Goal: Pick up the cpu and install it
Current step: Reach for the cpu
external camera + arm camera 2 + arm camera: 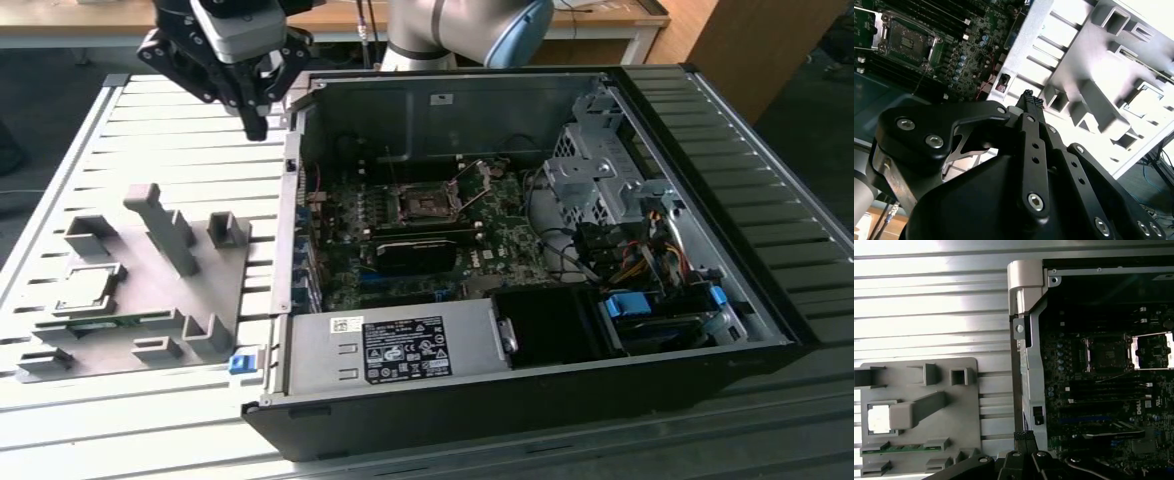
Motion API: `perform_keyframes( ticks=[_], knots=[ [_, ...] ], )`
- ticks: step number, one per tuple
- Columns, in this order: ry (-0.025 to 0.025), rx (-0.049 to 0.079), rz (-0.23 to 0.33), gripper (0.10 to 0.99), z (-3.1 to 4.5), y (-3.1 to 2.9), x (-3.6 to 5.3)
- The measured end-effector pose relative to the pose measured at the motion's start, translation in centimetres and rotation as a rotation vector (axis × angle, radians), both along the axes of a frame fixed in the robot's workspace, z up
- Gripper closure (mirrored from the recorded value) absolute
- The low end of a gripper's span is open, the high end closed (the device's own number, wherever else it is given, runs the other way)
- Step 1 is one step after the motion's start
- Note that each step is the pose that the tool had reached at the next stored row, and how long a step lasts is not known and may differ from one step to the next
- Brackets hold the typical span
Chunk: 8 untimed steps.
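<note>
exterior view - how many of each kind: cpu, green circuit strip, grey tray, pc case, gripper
cpu: 1
green circuit strip: 1
grey tray: 1
pc case: 1
gripper: 1
total: 5

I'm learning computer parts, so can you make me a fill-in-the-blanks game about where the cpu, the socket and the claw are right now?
1. The cpu lies in the grey ____ beside the case.
2. The socket has no chip, and its lid is flipped ____.
3. The shut claw holds ____.
Missing words: tray; open; nothing.
</note>
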<state>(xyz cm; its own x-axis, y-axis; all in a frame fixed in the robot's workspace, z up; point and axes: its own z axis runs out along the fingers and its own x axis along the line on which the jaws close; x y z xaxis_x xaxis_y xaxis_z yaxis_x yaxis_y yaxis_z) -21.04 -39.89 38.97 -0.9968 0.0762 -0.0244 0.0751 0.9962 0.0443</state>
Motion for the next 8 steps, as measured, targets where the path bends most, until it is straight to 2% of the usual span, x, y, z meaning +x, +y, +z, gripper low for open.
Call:
perform_keyframes(
  ticks=[8],
  knots=[
    [-0.0001, 0.000, 0.000, 0.980, -0.03, 0.00, -0.41]
  ],
)
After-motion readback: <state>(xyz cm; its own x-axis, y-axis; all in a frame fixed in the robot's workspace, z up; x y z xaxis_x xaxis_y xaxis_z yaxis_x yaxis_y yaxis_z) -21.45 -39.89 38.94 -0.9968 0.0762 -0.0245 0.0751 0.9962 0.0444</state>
